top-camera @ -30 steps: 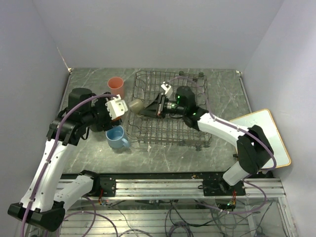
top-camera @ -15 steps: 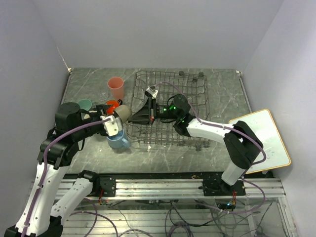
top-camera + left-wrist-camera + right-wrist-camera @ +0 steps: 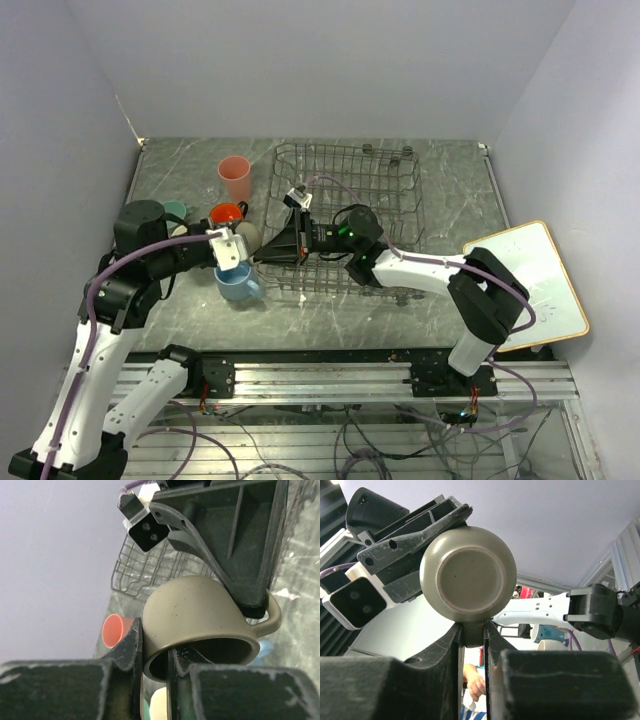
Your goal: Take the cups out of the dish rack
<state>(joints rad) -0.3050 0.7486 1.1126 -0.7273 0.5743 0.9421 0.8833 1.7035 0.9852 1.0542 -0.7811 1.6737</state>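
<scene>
The small beige cup [image 3: 200, 611] lies sideways just outside the dish rack [image 3: 395, 190]. The left gripper [image 3: 153, 649] is clenched on its rim wall, the right gripper [image 3: 472, 630] on its handle. Mouth faces the left jaws, base the right.

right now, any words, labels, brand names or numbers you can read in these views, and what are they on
None: no view shows readable text.
small beige cup: plain speckled side, and no mark on its base in the right wrist view.
pink tumbler, light-blue mug: plain.
dish rack: bare wire, no tag.
white board: looks blank; any faint marks are too small to tell.
</scene>
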